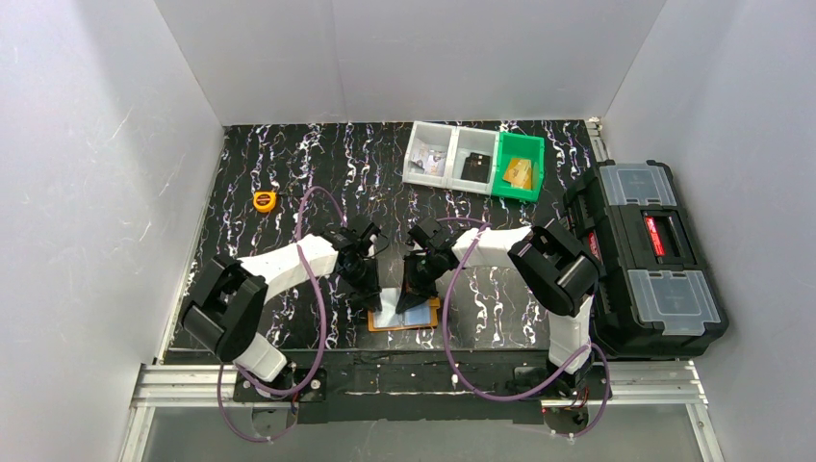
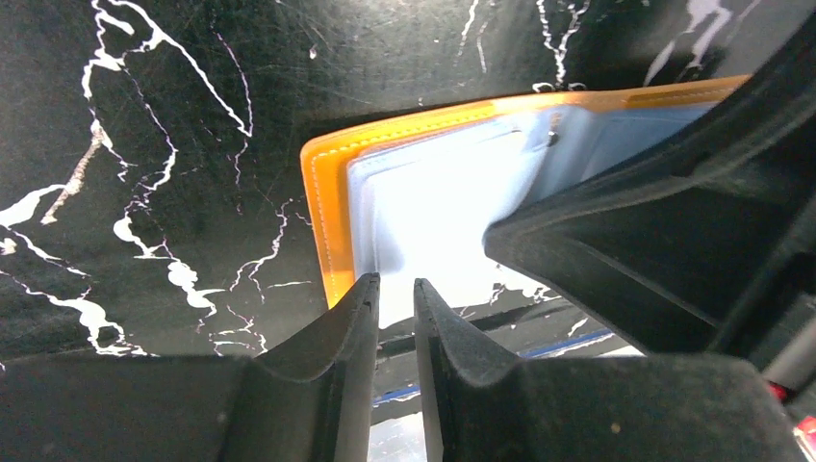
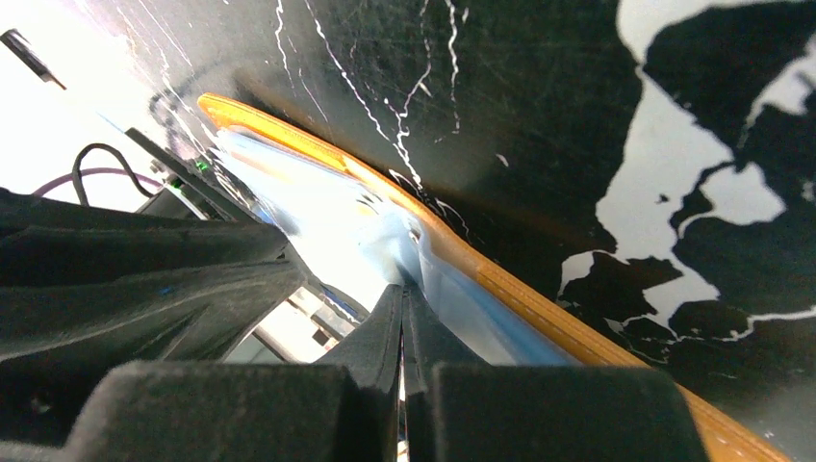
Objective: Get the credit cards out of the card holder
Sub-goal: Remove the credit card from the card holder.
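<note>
The orange card holder (image 1: 429,313) lies open on the black marbled table near the front edge, between my two grippers. Its inside shows pale blue cards under glossy clear pockets (image 2: 433,212). My left gripper (image 1: 370,294) rests at the holder's left edge (image 2: 327,212), its fingers a narrow gap apart with nothing between them. My right gripper (image 1: 416,292) is at the holder's middle, near its fold, shut on a thin pale blue leaf (image 3: 385,241) rising from the holder (image 3: 539,298). I cannot tell whether that leaf is a card or a pocket.
A small yellow tape measure (image 1: 265,201) lies at the far left. Two grey bins (image 1: 452,154) and a green bin (image 1: 520,166) with small items stand at the back. A black toolbox (image 1: 654,260) stands to the right. White walls enclose the table.
</note>
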Robot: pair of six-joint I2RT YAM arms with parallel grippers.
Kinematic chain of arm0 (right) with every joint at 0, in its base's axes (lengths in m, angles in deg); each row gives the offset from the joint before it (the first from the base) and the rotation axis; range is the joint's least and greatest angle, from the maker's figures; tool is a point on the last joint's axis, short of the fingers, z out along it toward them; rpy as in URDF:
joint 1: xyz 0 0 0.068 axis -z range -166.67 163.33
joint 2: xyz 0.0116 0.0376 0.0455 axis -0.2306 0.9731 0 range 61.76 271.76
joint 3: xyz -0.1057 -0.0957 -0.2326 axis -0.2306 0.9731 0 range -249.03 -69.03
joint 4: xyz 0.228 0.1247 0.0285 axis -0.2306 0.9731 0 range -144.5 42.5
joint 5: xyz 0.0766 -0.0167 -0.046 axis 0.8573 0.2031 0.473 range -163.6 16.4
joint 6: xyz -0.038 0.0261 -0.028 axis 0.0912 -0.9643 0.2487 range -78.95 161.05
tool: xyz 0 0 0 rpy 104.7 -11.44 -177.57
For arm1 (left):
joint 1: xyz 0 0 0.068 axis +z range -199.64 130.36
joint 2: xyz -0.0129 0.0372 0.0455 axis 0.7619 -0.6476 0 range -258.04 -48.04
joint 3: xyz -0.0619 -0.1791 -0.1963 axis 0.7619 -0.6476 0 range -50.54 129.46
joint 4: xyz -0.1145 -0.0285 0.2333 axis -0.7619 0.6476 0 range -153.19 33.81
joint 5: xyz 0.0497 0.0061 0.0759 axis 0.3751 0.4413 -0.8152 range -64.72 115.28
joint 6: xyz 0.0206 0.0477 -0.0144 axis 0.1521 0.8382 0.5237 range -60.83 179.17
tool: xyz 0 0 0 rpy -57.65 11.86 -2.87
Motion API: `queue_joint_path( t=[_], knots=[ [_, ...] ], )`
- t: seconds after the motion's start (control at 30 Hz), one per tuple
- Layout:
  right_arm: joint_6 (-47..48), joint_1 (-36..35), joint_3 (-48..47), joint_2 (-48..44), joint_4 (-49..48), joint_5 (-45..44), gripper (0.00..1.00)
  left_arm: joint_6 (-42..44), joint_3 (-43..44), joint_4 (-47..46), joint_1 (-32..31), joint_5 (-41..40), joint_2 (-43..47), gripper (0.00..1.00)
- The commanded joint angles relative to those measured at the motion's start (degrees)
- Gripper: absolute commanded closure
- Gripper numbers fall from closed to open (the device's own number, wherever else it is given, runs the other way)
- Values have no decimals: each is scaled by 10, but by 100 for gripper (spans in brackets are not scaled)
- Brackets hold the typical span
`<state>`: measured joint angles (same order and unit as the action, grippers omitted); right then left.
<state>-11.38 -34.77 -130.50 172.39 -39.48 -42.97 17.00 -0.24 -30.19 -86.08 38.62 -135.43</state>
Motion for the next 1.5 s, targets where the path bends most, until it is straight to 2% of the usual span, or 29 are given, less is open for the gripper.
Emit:
queue_joint_path(
  t=[0.0,0.3,0.53,0.67,0.93,1.13,1.47],
  knots=[
    [20,-2,32,41,41,-94,99,9,-10,-3,2,9,-16,81],
    [22,-2,35,37,35,-90,97,1,-21,-33,-4,26,-43,84],
    [20,-2,50,14,18,-90,66,-16,-25,-56,-9,34,-65,92],
    [15,-2,60,-3,7,-84,56,-21,-24,-63,-9,38,-74,98],
    [11,0,53,-69,17,-89,50,-27,-18,-68,-10,49,-48,100],
    [30,4,19,-130,64,-112,44,-27,-10,-70,-10,59,-17,100],
    [52,25,7,-208,123,-151,43,-29,14,-84,-12,91,-8,100]
  ],
)
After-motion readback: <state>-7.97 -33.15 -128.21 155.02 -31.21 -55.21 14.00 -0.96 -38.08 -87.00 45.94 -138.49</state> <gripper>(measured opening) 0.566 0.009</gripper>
